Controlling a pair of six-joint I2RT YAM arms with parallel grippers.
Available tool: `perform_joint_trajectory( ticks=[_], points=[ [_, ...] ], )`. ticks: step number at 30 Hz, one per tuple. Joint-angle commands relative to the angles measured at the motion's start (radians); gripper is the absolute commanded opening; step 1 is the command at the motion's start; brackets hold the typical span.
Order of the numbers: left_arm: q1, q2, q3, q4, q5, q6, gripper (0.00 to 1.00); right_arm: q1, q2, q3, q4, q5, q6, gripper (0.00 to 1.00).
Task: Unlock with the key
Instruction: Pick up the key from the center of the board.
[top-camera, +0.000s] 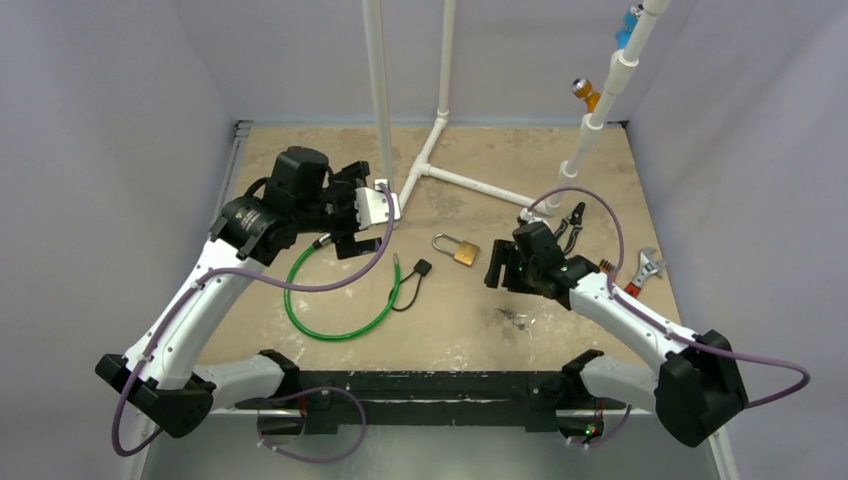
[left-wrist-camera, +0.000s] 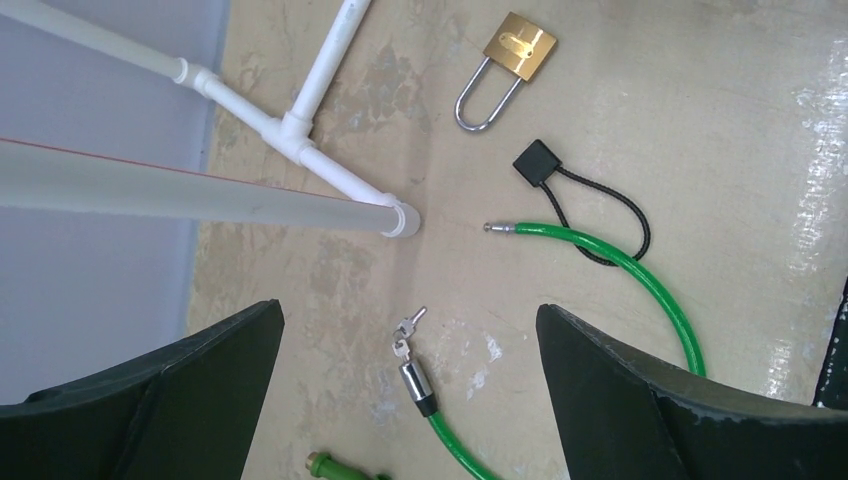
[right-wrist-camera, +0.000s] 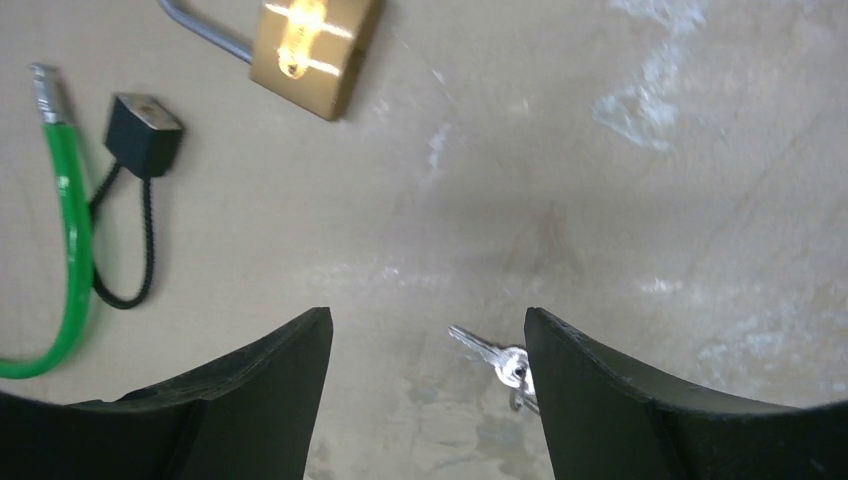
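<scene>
A brass padlock (top-camera: 457, 248) (left-wrist-camera: 510, 60) (right-wrist-camera: 310, 45) lies flat mid-table with its shackle closed. A small bunch of silver keys (right-wrist-camera: 495, 355) (top-camera: 518, 318) rests on the table between the fingers of my right gripper (right-wrist-camera: 428, 315) (top-camera: 500, 268), close against the right-hand finger; the jaws stand apart and hold nothing. My left gripper (left-wrist-camera: 410, 310) (top-camera: 365, 210) hangs wide open above the chrome end of a green cable lock (left-wrist-camera: 640, 275) (top-camera: 340, 300), where another pair of keys (left-wrist-camera: 408, 335) sticks out.
A small black loop lock (left-wrist-camera: 535, 162) (right-wrist-camera: 140, 130) lies between the padlock and the green cable. A white pipe frame (top-camera: 440, 165) stands at the back. Pliers (top-camera: 572, 218) and a red-handled wrench (top-camera: 645, 270) lie at the right edge.
</scene>
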Motion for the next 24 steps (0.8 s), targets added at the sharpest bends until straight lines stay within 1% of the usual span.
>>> perform_joint_trajectory(
  ticks=[1, 6, 13, 17, 24],
  points=[
    [-0.033, -0.016, 0.034, -0.009, -0.016, 0.037, 1.00, 0.003, -0.050, -0.043, -0.139, 0.057, 0.078, 0.69],
    [-0.053, -0.027, 0.023, -0.012, -0.031, 0.039, 1.00, 0.078, -0.066, -0.041, -0.196, 0.116, 0.146, 0.60],
    [-0.074, -0.049, 0.001, -0.022, -0.043, 0.061, 1.00, 0.108, -0.094, -0.132, -0.187, 0.139, 0.244, 0.47],
    [-0.077, -0.055, -0.003, -0.011, -0.042, 0.056, 1.00, 0.121, -0.106, -0.155, -0.176, 0.152, 0.267, 0.47],
    [-0.084, -0.068, -0.019, -0.003, -0.044, 0.047, 1.00, 0.123, -0.056, -0.122, -0.145, 0.184, 0.251, 0.47]
  ],
)
